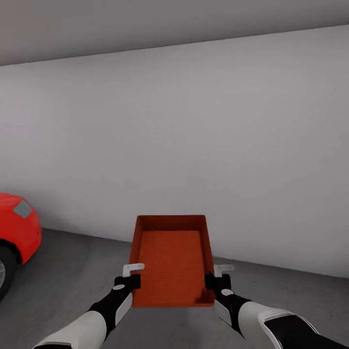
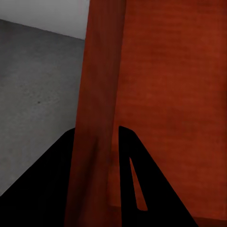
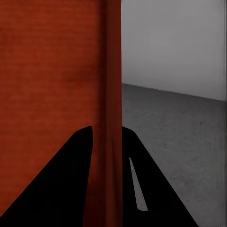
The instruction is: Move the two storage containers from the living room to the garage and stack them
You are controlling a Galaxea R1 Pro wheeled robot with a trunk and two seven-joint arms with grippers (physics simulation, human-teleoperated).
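Two-arm carry in the garage. The red-orange storage container [image 1: 172, 259] is held open side up, clear of the dark grey concrete floor [image 1: 72, 271], in front of a pale grey wall [image 1: 194, 145]. The left gripper [image 1: 130, 277] pinches its left side wall and the right gripper [image 1: 217, 277] its right one; in each wrist view a wall runs between the two dark fingers [image 2: 47, 189], so the load is balanced and level. A red car [image 1: 17, 228] stands well apart at the left. The second container's whereabouts cannot be judged here. Probably the container awaits lowering to the floor.
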